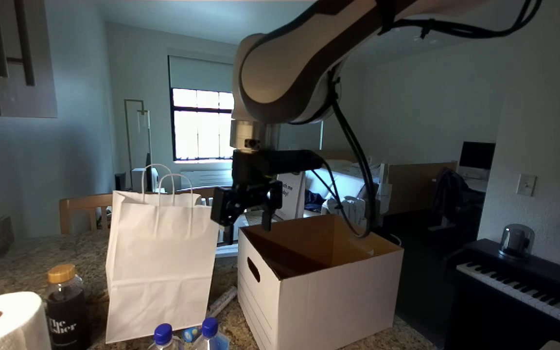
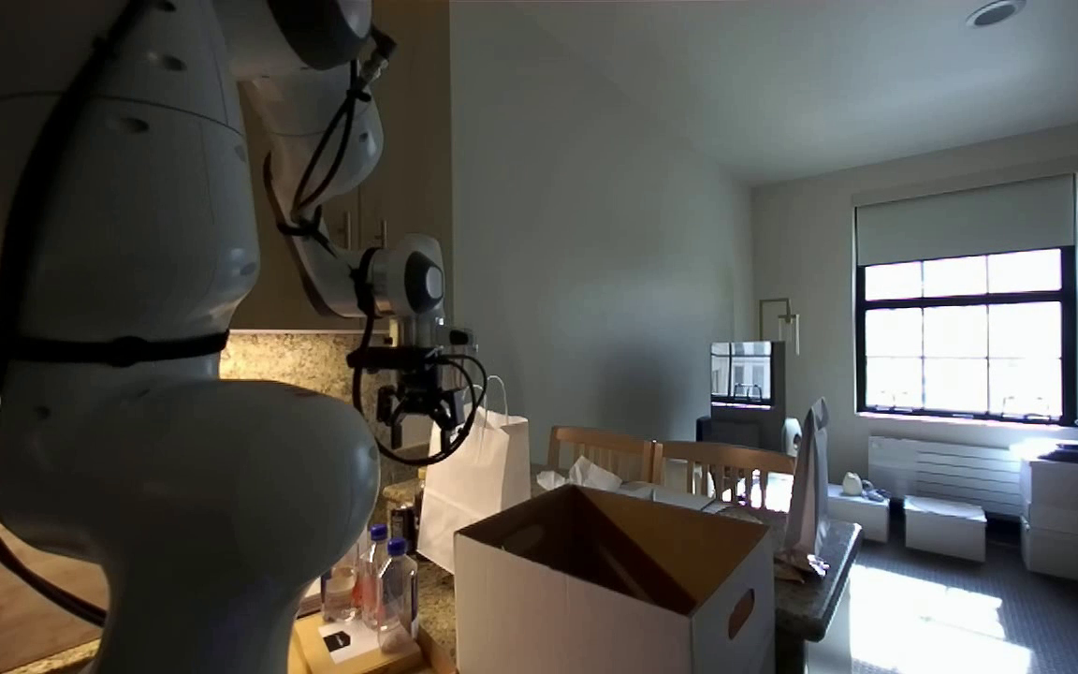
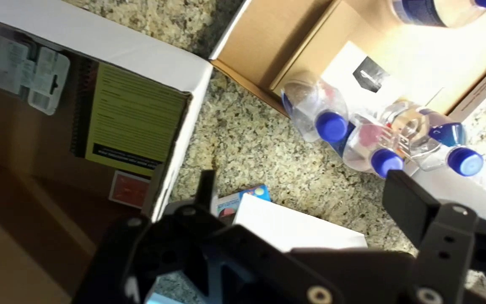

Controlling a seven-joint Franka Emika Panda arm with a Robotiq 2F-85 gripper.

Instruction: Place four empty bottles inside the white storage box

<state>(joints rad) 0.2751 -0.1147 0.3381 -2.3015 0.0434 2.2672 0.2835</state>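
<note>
Indoors, speckled counter (image 3: 247, 143) beneath white storage box (image 1: 338, 296), bright window (image 2: 955, 328) beyond

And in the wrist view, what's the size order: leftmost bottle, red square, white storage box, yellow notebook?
1. White storage box, partly out of frame
2. Yellow notebook
3. Leftmost bottle
4. Red square

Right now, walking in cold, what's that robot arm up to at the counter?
The robot arm has its gripper hanging open above the counter, holding nothing. The four blue-capped bottles to be boxed sit in a shallow cardboard tray, near the white storage box. That box holds a spiral notebook and a plastic pack, with none of those four bottles inside yet.
</note>
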